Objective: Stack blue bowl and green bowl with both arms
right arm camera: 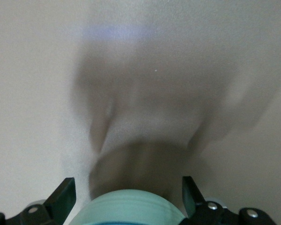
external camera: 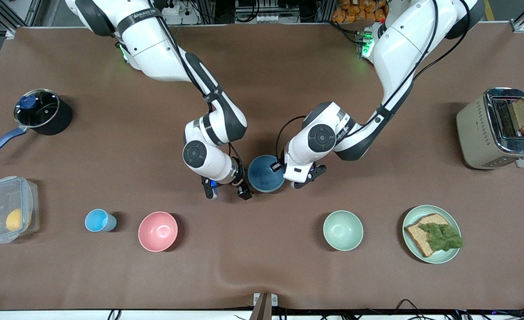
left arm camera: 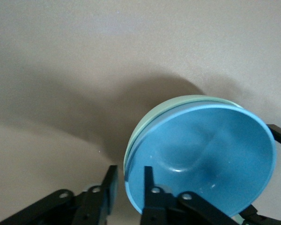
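Blue bowl (external camera: pixel 265 174) nested in green bowl (left arm camera: pixel 152 117), mid-table, stack apparently made. Right gripper (external camera: pixel 226 190) beside it toward the right arm's end, fingers spread wide, holding nothing. Left gripper (external camera: pixel 304 178) parted astride the rim, seemingly letting go

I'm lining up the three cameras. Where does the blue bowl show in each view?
Front view: blue bowl mid-table, between both grippers.
Left wrist view: fills the lower part of the picture, nested in the green bowl.
Right wrist view: only a thin blue sliver at the bottom edge.
Shared landmark: the green bowl's rim.
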`<state>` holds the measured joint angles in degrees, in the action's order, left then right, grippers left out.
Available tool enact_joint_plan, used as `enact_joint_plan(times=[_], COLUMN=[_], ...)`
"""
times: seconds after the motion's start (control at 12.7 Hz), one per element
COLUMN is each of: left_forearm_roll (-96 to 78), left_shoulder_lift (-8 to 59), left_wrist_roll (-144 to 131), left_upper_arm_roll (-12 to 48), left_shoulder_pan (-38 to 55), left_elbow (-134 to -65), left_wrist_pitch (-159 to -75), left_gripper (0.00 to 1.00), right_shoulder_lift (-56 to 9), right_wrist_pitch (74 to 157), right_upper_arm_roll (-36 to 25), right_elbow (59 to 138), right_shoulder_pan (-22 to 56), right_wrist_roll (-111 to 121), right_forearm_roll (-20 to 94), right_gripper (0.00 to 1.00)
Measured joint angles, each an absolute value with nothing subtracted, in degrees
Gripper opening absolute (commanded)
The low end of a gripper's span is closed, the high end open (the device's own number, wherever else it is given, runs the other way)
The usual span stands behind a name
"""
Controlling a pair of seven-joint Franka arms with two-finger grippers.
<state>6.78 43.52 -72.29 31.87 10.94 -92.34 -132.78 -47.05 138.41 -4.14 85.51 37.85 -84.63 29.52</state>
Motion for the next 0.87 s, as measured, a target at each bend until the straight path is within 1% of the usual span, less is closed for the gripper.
enact_joint_plan(times=[0.24, 0.39, 0.63, 0.87], left_forearm_roll=[6.78, 6.78, 6.79, 6.86], left_shoulder_lift=[43.43, 42.04, 35.49, 26.22], left_wrist_roll=[-72.29, -72.29, -72.29, -72.05], left_upper_arm_roll=[31.84, 31.83, 31.67, 31.6], left_shoulder_pan=[10.83, 10.4, 8.36, 4.14], left_elbow=[-90.71, -88.77, -87.89, -87.59], left_wrist_pitch=[-133.16, -133.01, -129.74, -121.16], left_gripper=[1.0, 1.0, 1.0, 1.0], right_shoulder_lift=[-47.13, -47.16, -47.22, -47.24], right_wrist_pitch=[138.77, 138.77, 138.77, 138.46], right_upper_arm_roll=[-4.14, -4.14, -4.27, -4.5], right_elbow=[85.42, 85.39, 85.31, 85.23], right_shoulder_pan=[37.99, 37.99, 37.98, 37.89], right_wrist_roll=[-84.65, -84.65, -84.37, -82.23], right_forearm_roll=[29.46, 29.28, 25.99, 24.18], right_gripper=[1.0, 1.0, 1.0, 1.0])
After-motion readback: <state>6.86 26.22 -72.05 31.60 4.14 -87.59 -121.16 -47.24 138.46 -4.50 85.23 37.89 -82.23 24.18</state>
